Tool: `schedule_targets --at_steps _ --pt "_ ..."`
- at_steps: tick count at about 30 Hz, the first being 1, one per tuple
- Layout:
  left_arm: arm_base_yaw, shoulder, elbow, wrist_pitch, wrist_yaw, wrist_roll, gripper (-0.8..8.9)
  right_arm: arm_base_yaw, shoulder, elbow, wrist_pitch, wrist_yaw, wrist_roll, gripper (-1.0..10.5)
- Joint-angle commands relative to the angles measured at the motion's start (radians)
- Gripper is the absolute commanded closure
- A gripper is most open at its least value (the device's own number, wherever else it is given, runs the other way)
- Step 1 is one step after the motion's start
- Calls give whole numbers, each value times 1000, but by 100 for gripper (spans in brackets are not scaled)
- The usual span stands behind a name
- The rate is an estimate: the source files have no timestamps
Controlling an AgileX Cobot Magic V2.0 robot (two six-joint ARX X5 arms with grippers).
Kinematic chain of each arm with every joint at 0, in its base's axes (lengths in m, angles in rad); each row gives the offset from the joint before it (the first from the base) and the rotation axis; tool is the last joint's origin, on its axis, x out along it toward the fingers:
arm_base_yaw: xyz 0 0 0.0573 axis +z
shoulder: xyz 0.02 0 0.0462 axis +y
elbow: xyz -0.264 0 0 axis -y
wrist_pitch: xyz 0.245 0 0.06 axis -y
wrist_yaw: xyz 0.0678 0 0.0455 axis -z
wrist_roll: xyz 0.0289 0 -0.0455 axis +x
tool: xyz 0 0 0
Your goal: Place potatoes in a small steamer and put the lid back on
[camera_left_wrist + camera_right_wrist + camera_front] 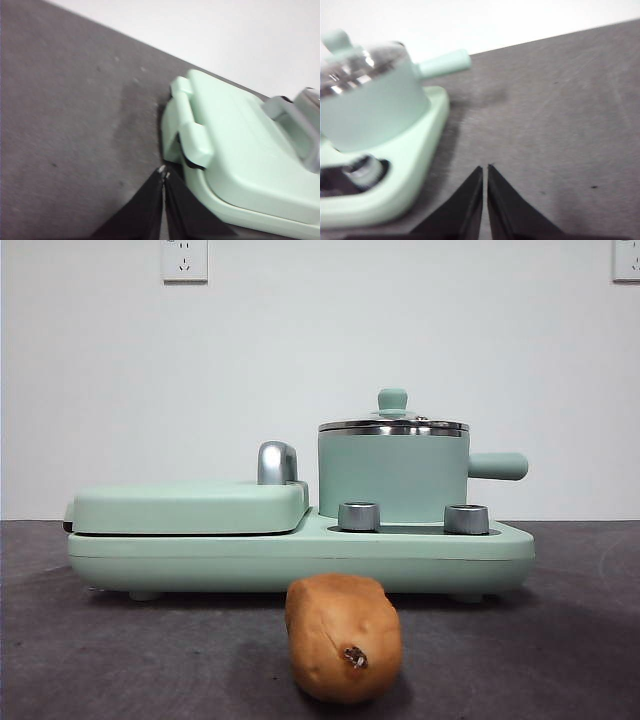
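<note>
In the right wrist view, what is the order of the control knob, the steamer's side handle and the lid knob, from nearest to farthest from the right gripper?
From the right gripper:
1. Control knob, on the base, below the small steamer.
2. Side handle, sticking out from the steamer wall.
3. Lid knob, on top of the lid, farthest.

One potato, one steamer, one lid.

A low front camera looks level across the table, close to the potato and facing the steamer against the wall. The left wrist camera looks down near the griddle cover; the right wrist camera looks down beside the steamer, which it shares with the front view.
</note>
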Motion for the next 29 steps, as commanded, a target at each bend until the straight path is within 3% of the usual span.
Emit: schedule_targets --at_steps 1,9,16,20,25,29 --pt "-11 29 77 -10 32 -42 805 0 2 69 -5 -23 134 935" --pt "-53 198 301 -133 146 -24 805 0 106 321 -150 -172 158 935" --pt "-103 375 512 -219 216 68 805 0 258 555 -289 -328 111 935" --pt "-140 473 619 -240 241 126 805 0 348 672 -380 -422 31 935" --pt "-190 591 731 -241 331 159 805 1 442 803 -505 -447 -119 935" --pt "-238 679 802 -241 382 179 805 1 496 873 -559 -465 -188 935"
